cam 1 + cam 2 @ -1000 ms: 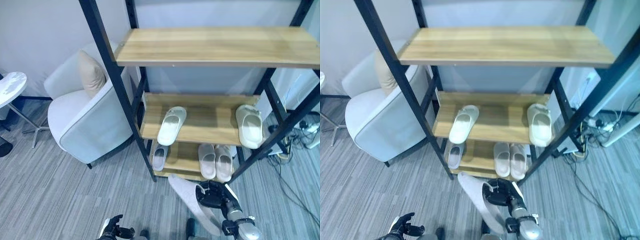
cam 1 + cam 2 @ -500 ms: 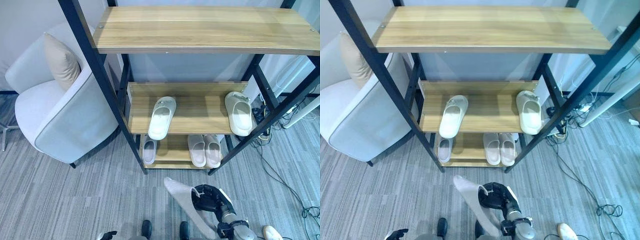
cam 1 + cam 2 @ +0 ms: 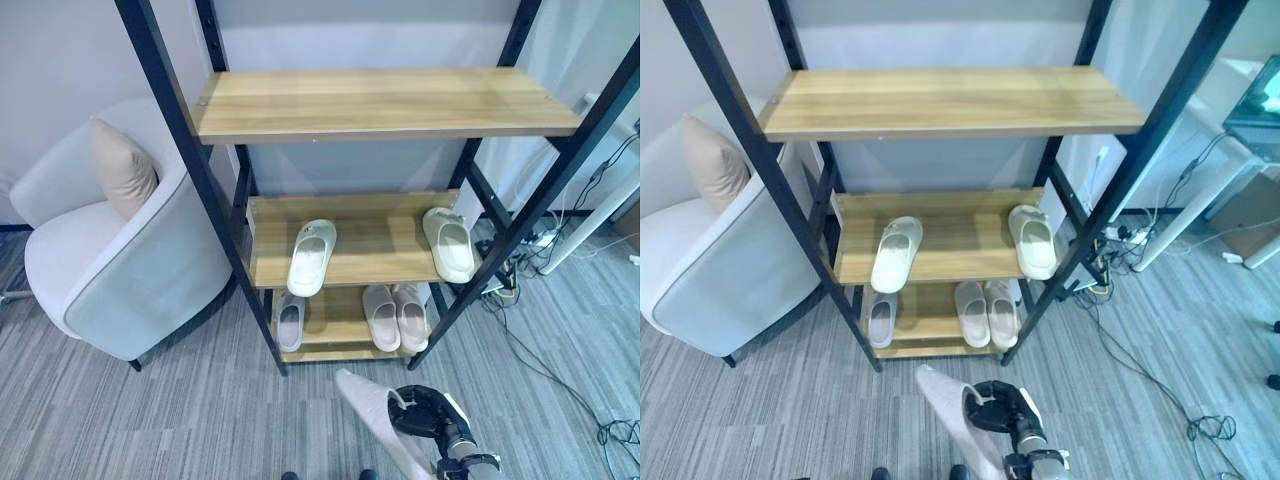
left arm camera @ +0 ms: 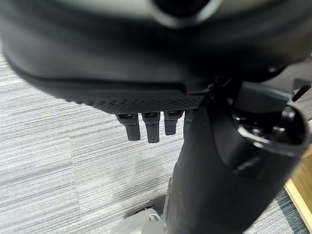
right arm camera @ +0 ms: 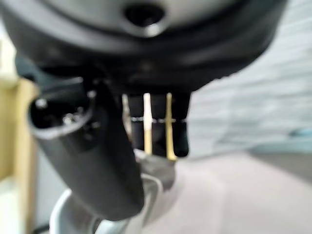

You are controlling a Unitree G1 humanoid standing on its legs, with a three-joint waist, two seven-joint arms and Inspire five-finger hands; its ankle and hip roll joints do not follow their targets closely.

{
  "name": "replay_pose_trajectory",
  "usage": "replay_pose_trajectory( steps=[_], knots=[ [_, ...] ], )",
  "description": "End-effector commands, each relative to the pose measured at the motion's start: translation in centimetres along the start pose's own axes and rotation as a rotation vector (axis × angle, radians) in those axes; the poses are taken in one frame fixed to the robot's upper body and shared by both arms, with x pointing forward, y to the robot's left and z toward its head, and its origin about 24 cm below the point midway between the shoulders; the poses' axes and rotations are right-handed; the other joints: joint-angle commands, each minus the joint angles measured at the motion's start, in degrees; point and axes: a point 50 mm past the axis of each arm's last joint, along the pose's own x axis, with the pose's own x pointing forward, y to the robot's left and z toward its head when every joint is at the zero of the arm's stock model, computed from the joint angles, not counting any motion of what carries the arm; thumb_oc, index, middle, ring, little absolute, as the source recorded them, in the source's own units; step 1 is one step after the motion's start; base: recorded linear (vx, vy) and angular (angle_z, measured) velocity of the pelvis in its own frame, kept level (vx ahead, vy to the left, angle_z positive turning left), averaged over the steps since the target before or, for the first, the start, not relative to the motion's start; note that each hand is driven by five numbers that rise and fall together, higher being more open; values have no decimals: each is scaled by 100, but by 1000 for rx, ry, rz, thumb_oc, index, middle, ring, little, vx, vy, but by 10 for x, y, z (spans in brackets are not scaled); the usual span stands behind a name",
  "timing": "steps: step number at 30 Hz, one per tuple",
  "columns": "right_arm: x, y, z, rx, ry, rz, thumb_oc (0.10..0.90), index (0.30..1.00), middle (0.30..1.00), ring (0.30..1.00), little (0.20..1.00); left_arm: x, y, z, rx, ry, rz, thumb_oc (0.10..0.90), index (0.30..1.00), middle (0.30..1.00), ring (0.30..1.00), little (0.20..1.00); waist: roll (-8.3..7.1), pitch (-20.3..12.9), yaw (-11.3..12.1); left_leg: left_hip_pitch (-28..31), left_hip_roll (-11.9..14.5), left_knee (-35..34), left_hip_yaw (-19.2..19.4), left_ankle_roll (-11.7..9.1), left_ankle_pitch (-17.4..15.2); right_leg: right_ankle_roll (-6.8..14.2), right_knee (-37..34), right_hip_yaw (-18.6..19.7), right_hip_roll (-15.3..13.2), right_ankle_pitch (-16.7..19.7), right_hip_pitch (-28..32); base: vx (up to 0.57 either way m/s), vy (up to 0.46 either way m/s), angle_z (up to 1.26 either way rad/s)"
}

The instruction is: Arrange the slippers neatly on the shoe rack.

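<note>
Grey striped carpet [image 3: 150, 410] runs under a black-framed shoe rack [image 3: 380, 105] with wooden shelves, and a pale armchair [image 3: 110, 270] with a beige cushion [image 3: 122, 165] stands just beside its left post.

Your right robot hand [image 3: 428, 418] sits low in front of the rack, fingers curled round the strap of a grey slipper [image 3: 372, 412] whose sole slants up and to the left. In the right wrist view the fingers [image 5: 156, 127] hook over that same slipper [image 5: 161, 187]. Your left robot hand [image 4: 151, 124] hangs over the carpet with its short fingers pointing down and holding nothing; I cannot tell for sure how far they are curled.

On the middle shelf a cream slipper [image 3: 311, 256] lies at the left with its heel over the front edge, and its likely mate [image 3: 447, 243] lies far to the right. On the bottom shelf a single grey slipper [image 3: 289, 322] lies at the left, and a pair [image 3: 395, 315] sits side by side at the right.

The held slipper most likely matches the lone grey one, so aim for the bare board beside it. Level the sole before you reach in, keep the toe clear of the front post, and set it parallel to its partner before you let go.
</note>
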Motion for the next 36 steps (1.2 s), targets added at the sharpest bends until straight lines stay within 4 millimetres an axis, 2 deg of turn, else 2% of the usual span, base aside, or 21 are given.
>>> replay_pose_trajectory(
  steps=[1, 2, 3, 4, 5, 6, 7, 10, 11, 12, 13, 15, 16, 17, 19, 20, 22, 23, 26, 29, 36],
  knots=[
    [8, -1, 61, -61, -271, 10, 400, 300, 300, 300, 300, 5, -1, 53, 32, -200, -7, 800, 900, 900, 900, 900, -91, 481, -76, -505, 330, 1312, 450, -193, -818, 152, 1465, -543, -255, -1139, -554, -300, -6, 24],
    [13, 1, 81, -105, -334, 25, 400, 300, 300, 300, 300, 2, -6, 77, 65, -309, -32, 800, 900, 900, 900, 900, -42, 751, -47, -898, 325, 1624, 330, -194, -818, 152, 1836, -611, -349, -1159, -953, -252, -6, 32],
    [13, 1, 81, -105, -334, 25, 400, 300, 300, 300, 300, 2, -5, 77, 65, -309, -31, 800, 900, 900, 900, 900, -40, 727, -56, -948, 324, 1656, 319, -193, -828, 152, 1864, -619, -355, -1170, -996, -395, -5, 34],
    [18, 4, 102, -125, -405, 28, 400, 300, 300, 300, 300, -2, -5, 102, 65, -421, -44, 800, 900, 900, 900, 900, 9, 955, -15, -1452, 321, 2039, 206, -204, -837, 162, 2302, -675, -474, -1220, -1462, -279, -11, 42],
    [19, 6, 116, -145, -451, 25, 400, 300, 300, 300, 300, -6, -3, 114, 53, -483, -44, 800, 900, 900, 900, 900, 32, 1022, 16, -1697, 301, 2200, 158, -199, -863, 166, 2493, -706, -513, -1274, -1673, -277, -10, 46],
    [19, 6, 117, -145, -451, 25, 400, 300, 300, 300, 300, -6, -3, 114, 53, -483, -44, 800, 900, 900, 900, 900, 31, 984, 6, -1766, 299, 2242, 146, -197, -877, 165, 2530, -713, -520, -1291, -1734, -128, 2, 42],
    [19, 7, 131, -169, -506, 12, 400, 300, 300, 300, 300, -10, 0, 123, 51, -532, -38, 800, 900, 900, 900, 900, 63, 1023, 42, -2002, 289, 2426, 107, -185, -937, 157, 2803, -729, -570, -1394, -1984, -102, 20, 37],
    [23, 15, 187, -234, -685, -48, 400, 300, 300, 300, 300, -17, 9, 140, 15, -623, 13, 800, 900, 900, 900, 900, 134, 1169, 211, -2656, 238, 3079, 60, -145, -1151, 133, 3596, -613, -699, -1620, -2695, -164, 68, 37],
    [20, 17, 227, -247, -812, -102, 400, 300, 300, 300, 300, -22, 14, 150, -57, -676, 30, 800, 900, 900, 900, 900, 190, 1288, 315, -3075, 257, 3488, 76, -87, -1276, 84, 4023, -498, -771, -1732, -3140, -248, 107, -11],
    [17, 19, 251, -250, -888, -134, 400, 300, 300, 300, 300, -26, 16, 160, -77, -723, 35, 800, 900, 900, 900, 900, 231, 1363, 363, -3356, 271, 3756, 78, -56, -1354, 52, 4318, -437, -805, -1808, -3452, -192, 84, -36],
    [17, 19, 251, -250, -889, -134, 400, 300, 300, 300, 300, -26, 16, 160, -77, -723, 35, 800, 900, 900, 900, 900, 227, 1348, 365, -3388, 272, 3778, 81, -55, -1364, 52, 4340, -431, -807, -1817, -3486, -146, 58, -40],
    [8, 16, 293, -256, -1008, -218, 400, 300, 300, 300, 300, -44, 21, 185, -81, -871, 22, 800, 900, 900, 900, 900, 314, 1448, 430, -4003, 292, 4440, 98, 16, -1593, -12, 4945, -307, -875, -2009, -4116, -126, 66, 0],
    [4, 11, 313, -271, -1059, -270, 400, 300, 300, 300, 300, -52, 23, 195, -78, -935, 12, 800, 900, 900, 900, 900, 354, 1478, 471, -4262, 305, 4873, 69, 14, -1899, -3, 5352, -232, -879, -2310, -4389, -167, 72, 11],
    [-8, 4, 353, -283, -1157, -384, 400, 300, 300, 300, 300, -75, 26, 217, -70, -1088, -6, 800, 900, 900, 900, 900, 413, 1534, 557, -4890, 302, 5569, 25, 79, -2132, -97, 5898, -141, -883, -2524, -4958, -131, 43, 1],
    [-24, -3, 389, -249, -1249, -477, 400, 300, 300, 300, 300, -96, 26, 235, -72, -1214, -31, 800, 900, 900, 900, 900, 416, 1498, 629, -5505, 331, 6220, -51, 168, -2405, -196, 6531, -36, -887, -2787, -5547, -118, 9, -6],
    [-25, -3, 390, -248, -1252, -477, 400, 300, 300, 300, 300, -96, 26, 236, -73, -1216, -30, 800, 900, 900, 900, 900, 415, 1479, 632, -5569, 337, 6277, -52, 168, -2433, -196, 6583, -28, -886, -2812, -5611, -39, 5, -7],
    [-52, -8, 436, -207, -1368, -572, 400, 300, 300, 300, 300, -129, 23, 261, -83, -1391, -61, 800, 900, 900, 900, 900, 406, 1464, 714, -6462, 377, 7376, -180, 273, -2815, -334, 7605, 69, -910, -3146, -6448, -32, -8, -5],
    [-60, -10, 449, -201, -1394, -607, 400, 300, 300, 300, 300, -141, 25, 268, -99, -1453, -48, 800, 900, 900, 900, 900, 414, 1443, 738, -6820, 351, 7832, -235, 306, -2989, -395, 8062, 105, -903, -3318, -6798, -9, -20, -9],
    [-77, -10, 468, -185, -1452, -662, 400, 300, 300, 300, 300, -151, 29, 272, -183, -1491, -17, 800, 900, 900, 900, 900, 404, 1439, 789, -7292, 313, 8517, -300, 361, -3227, -489, 8709, 119, -918, -3545, -7261, 22, -18, -1],
    [-103, -17, 492, -175, -1538, -770, 400, 300, 300, 300, 300, -163, 40, 268, -235, -1561, 131, 800, 900, 900, 900, 900, 447, 1447, 923, -8085, 252, 9822, -427, 414, -3694, -568, 10065, 177, -987, -4022, -8047, 111, -5, 0],
    [-125, -25, 518, -154, -1556, -862, 400, 300, 300, 300, 300, -174, 47, 259, -306, -1605, 186, 800, 900, 900, 900, 900, 514, 1647, 1055, -8766, 143, 11591, -716, 436, -4347, -527, 11969, 515, -1057, -4604, -8784, 124, 13, 7]
  ],
)
